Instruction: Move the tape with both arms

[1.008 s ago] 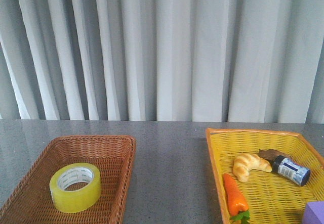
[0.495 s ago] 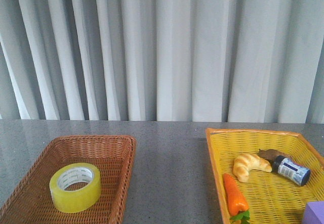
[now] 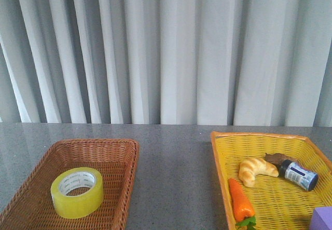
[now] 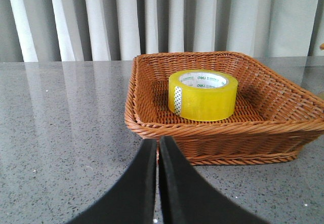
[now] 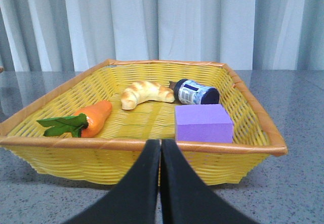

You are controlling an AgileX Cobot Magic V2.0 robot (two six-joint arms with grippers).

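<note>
Both the left claw (image 4: 157, 183) and right claw (image 5: 160, 183) are clenched tight, holding nothing.

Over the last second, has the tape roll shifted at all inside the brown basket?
No. In the front view the tape sits at the same spot against the brown basket rim, lying flat near its middle.

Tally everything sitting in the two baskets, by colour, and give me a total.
Yellow: 1, the tape
Orange: 1, the carrot
Golden brown: 1, the croissant
Dark blue: 1, the small bottle
Purple: 1, the block
Dark brown: 1, an unclear item behind the bottle
Total: 6
</note>
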